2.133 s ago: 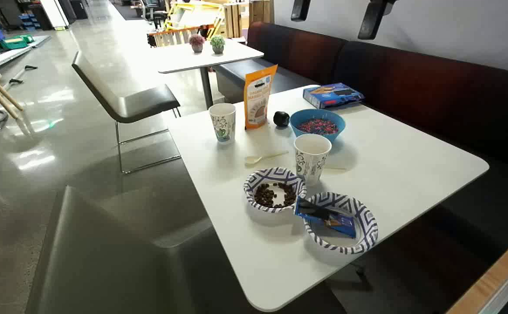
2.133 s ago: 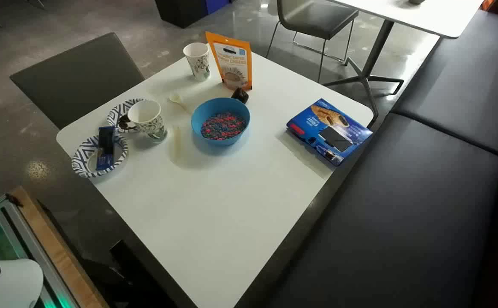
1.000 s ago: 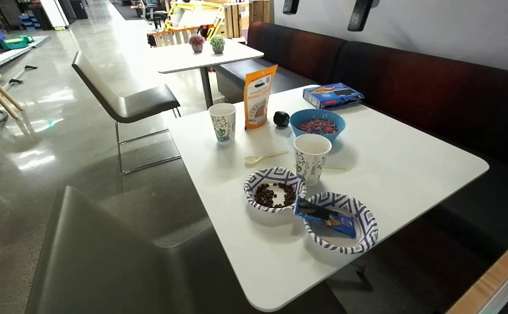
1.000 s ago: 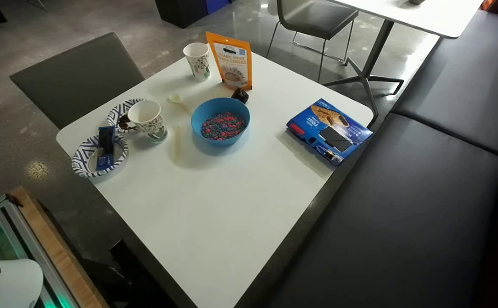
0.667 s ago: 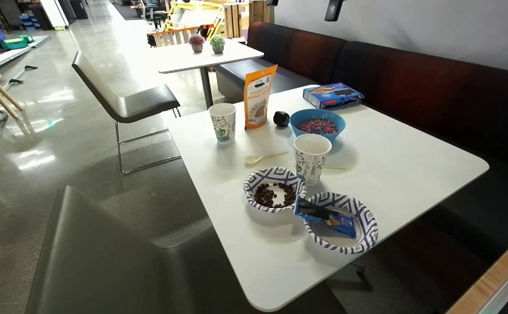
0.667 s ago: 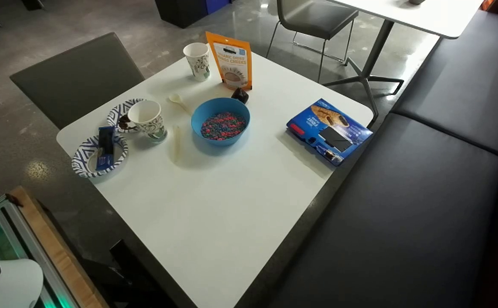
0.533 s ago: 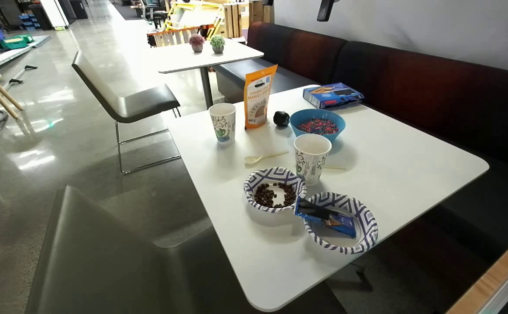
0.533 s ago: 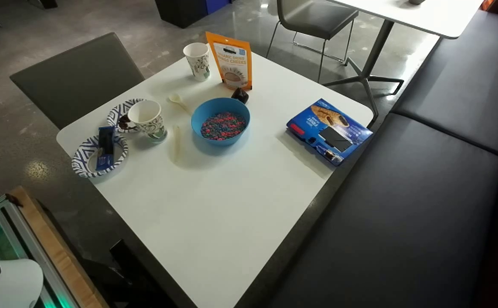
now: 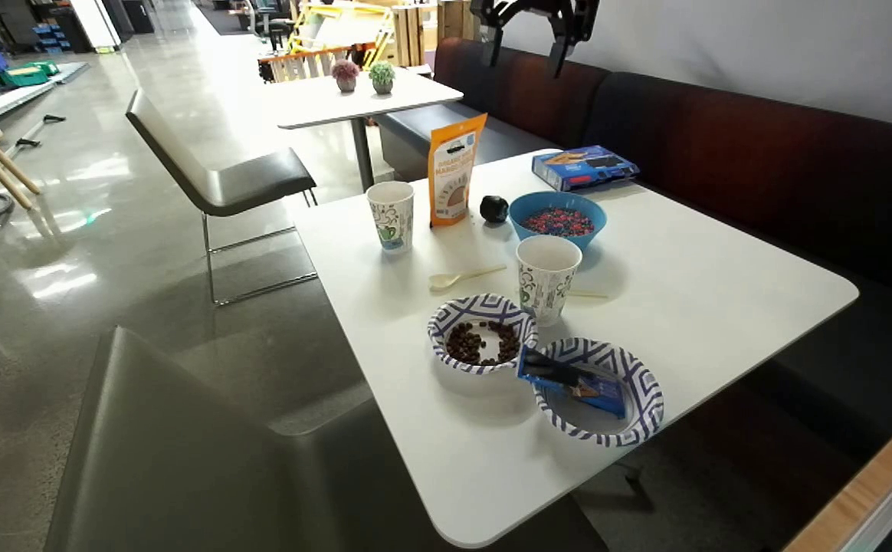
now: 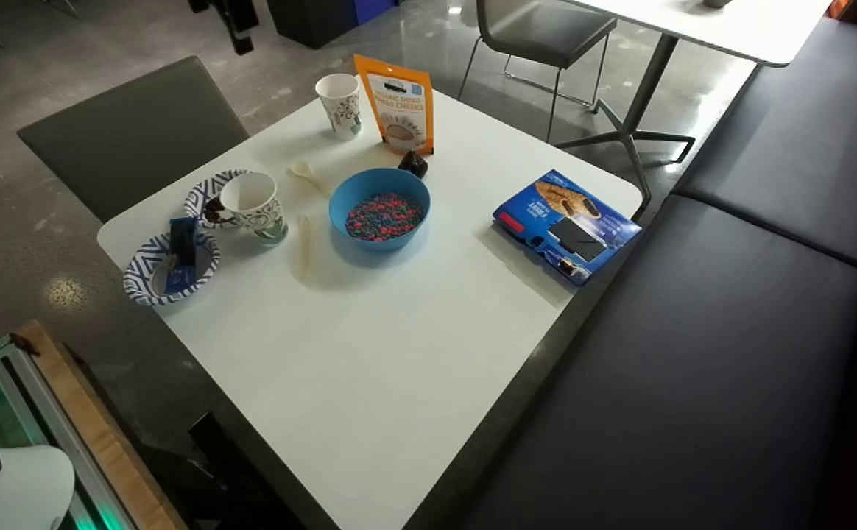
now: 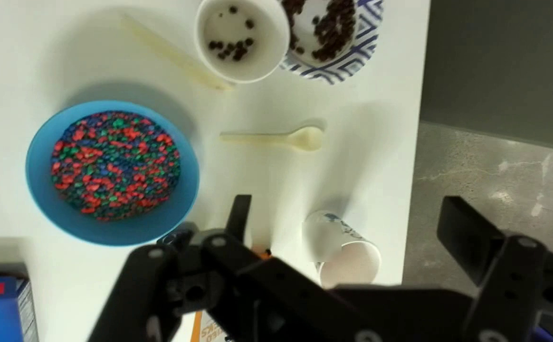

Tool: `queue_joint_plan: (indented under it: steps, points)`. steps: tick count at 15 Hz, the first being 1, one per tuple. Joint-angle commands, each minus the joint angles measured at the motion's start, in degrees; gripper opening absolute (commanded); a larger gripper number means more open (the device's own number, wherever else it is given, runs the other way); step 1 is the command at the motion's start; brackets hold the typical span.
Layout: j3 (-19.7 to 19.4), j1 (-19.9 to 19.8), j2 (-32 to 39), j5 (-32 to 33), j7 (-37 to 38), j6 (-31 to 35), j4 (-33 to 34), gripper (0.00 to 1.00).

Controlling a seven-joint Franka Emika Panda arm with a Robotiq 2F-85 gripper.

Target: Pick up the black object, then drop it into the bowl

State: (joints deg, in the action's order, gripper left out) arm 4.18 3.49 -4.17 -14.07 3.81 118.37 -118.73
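Table (image 9: pixel 691 307), white and flat, carries the whole field! High up hangs the black, two-fingered pincer (image 9: pixel 523 64), spread wide and pinching nothing. Down on the white: a round, plain blue bowl (image 10: pixel 378 182), and near it an upright orange-and-white pouch (image 9: pixel 454 172). Between those two, our target, the small, roundish, shiny black lump (image 9: pixel 494 209), just beside the bowl! Probably light and stiff, my call, and that glossy skin could slip or roll. Best hold: low, at its widest, across the sides facing neither bowl nor pouch.
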Motion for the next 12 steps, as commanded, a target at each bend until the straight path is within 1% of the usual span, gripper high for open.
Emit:
queue_joint_plan:
  steps: [1,5,9,12]
  points:
    - [-1.2,-0.8,6.5,5.3,-6.2,4.9,2.8,1.00]
    - [-2.4,-1.8,14.2,10.2,-10.0,6.5,7.1,1.00]
    - [-3.1,-1.9,22.2,15.8,-11.0,8.6,13.0,1.00]
    - [-3.0,-1.9,27.0,17.0,-11.4,10.3,17.1,1.00]
